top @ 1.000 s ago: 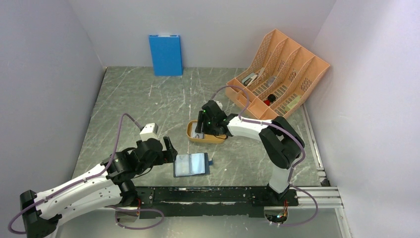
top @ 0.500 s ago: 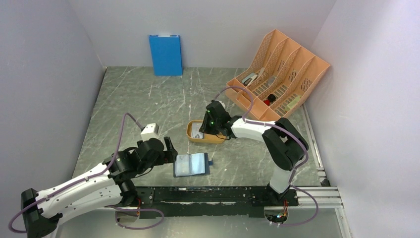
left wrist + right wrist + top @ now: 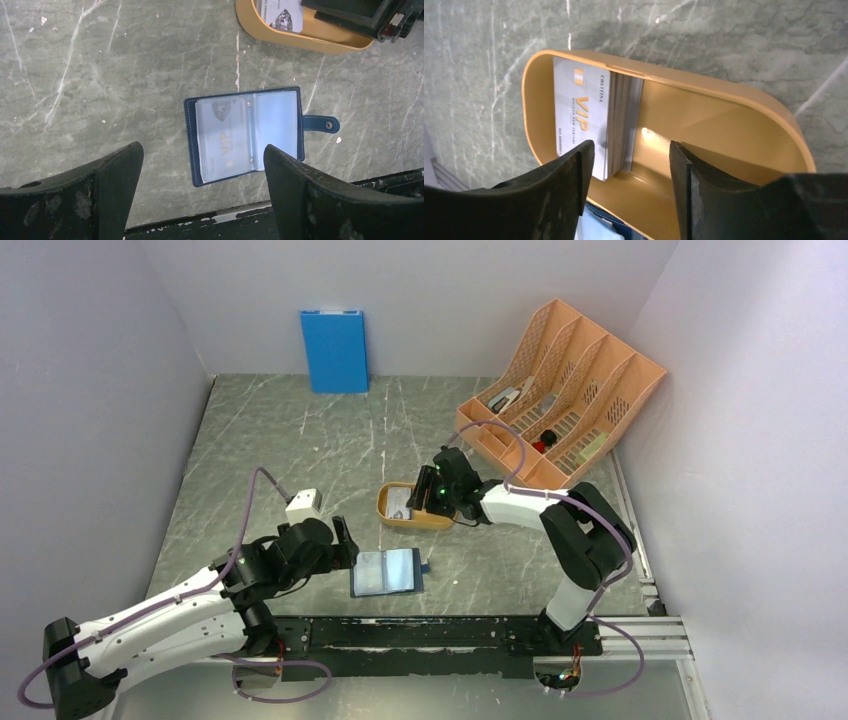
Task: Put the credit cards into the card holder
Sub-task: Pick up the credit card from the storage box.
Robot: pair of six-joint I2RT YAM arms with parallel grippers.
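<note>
Right gripper (image 3: 630,150): jaws partly apart, nothing between them. It hangs over the near end of the tray (image 3: 724,107), tips pointed down into it.

Cards (image 3: 584,120): a stack leaning against the tray's far end wall, just ahead of the right tips and a little off toward one finger. The top face reads VIP. No finger touches the stack as far as the wrist view shows. The count is hard to tell; the edges show several.

Left gripper (image 3: 202,150): jaws spread wide, empty, hovering above the table (image 3: 100,75).

Holder (image 3: 247,135): lies open and flat directly ahead of the left tips, off toward the right-hand finger, snap tab out to one side. It is well apart from the right gripper, on that arm's near side past the tray rim.

Pocketed card (image 3: 222,140): one pale card marked VIP sits behind the clear sleeve of one half. The other sleeve looks empty, though glare makes that unsure.

Progress, as judged: one card appears filed and the rest wait in the tray, so this is early to middle. The step in hand looks like the next pick from the stack. Left to do: grasp a card, carry it to the holder, slide it into a free sleeve, and repeat.
</note>
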